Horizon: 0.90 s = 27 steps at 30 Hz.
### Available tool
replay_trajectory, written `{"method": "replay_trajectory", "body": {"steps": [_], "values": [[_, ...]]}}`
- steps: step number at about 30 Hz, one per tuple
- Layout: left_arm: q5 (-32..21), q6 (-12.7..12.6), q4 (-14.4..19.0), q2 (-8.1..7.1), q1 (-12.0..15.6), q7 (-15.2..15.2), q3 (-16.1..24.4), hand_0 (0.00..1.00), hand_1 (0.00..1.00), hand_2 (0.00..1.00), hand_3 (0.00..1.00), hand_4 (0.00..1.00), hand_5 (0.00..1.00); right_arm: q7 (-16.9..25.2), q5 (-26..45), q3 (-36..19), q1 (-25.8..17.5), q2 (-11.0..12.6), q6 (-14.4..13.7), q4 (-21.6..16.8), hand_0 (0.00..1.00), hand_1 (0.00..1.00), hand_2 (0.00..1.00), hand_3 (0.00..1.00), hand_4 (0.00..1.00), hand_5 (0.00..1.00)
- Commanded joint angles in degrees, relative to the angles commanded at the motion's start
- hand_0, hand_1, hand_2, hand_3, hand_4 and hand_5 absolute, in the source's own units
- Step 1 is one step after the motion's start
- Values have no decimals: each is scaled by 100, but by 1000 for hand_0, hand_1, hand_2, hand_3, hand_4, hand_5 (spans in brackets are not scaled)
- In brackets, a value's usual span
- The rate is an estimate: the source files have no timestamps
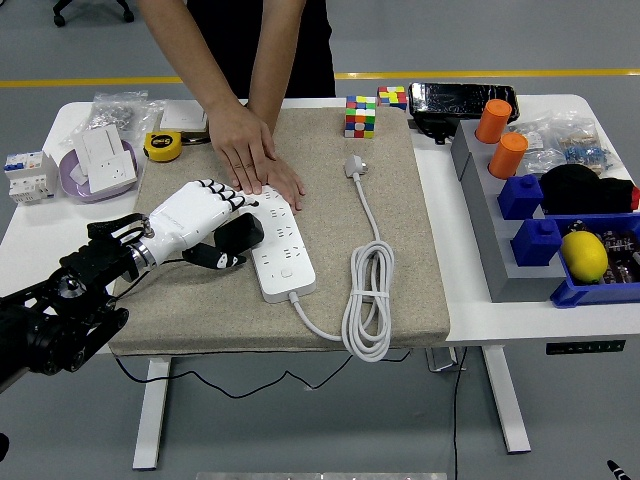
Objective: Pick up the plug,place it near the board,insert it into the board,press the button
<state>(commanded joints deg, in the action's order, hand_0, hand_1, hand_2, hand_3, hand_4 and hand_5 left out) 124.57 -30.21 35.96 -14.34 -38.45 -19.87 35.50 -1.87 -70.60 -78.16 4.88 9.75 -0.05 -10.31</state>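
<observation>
While the left hand (195, 222) grasps the black plug (238, 232), the power strip (281, 245) lies touching at 3 o'clock, long axis 11-to-5.

A white hand (195, 215) holds a black plug (238, 232) by a white board (282, 245) on a beige mat (400, 250).

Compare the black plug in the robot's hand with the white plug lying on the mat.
The black plug is held by the left hand at the power strip; the white plug lies loose, corded to the strip. Black is bulkier, white flatter. Neither is plugged in.
</observation>
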Motion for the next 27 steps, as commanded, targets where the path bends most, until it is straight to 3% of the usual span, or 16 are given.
{"method": "replay_trajectory", "body": {"steps": [1,6,7,12,13,21,24,25,27], "values": [[-37,34,0,-6,-3,-26,7,726,821,819,850,998,551,0,6,5,2,0,-1,0,856,787,768,811,998,998],[-160,156,-6,-18,-11,-121,46,726,821,819,850,998,551,-3,13,4,2,-1,-5,0,856,787,768,811,998,998],[-184,179,-7,-21,-14,-140,52,752,839,838,877,998,856,-2,15,4,1,-1,-6,0,856,787,768,811,998,998],[-358,316,-14,-52,-27,-246,67,752,839,838,877,998,856,0,28,18,-3,1,-8,0,856,787,768,811,998,998],[-379,334,-16,-60,-29,-260,69,764,847,842,887,998,985,2,31,22,-4,2,-9,0,856,786,768,812,998,998],[-692,577,62,-107,33,-413,211,782,861,854,900,998,998,-6,24,18,-18,2,-11,0,855,786,768,812,998,998],[-1091,824,341,-177,201,-439,552,782,861,854,900,998,998,-5,17,2,-21,-6,-13,0,855,786,768,812,998,998],[-1224,878,454,-192,275,-417,692,848,936,940,927,998,998,-5,17,-2,-25,-9,-13,0,855,786,768,811,998,998],[-1524,1022,768,-182,522,-302,1086,848,936,940,927,998,998,-5,6,-17,-41,-15,-14,0,855,786,768,811,998,998]]}}
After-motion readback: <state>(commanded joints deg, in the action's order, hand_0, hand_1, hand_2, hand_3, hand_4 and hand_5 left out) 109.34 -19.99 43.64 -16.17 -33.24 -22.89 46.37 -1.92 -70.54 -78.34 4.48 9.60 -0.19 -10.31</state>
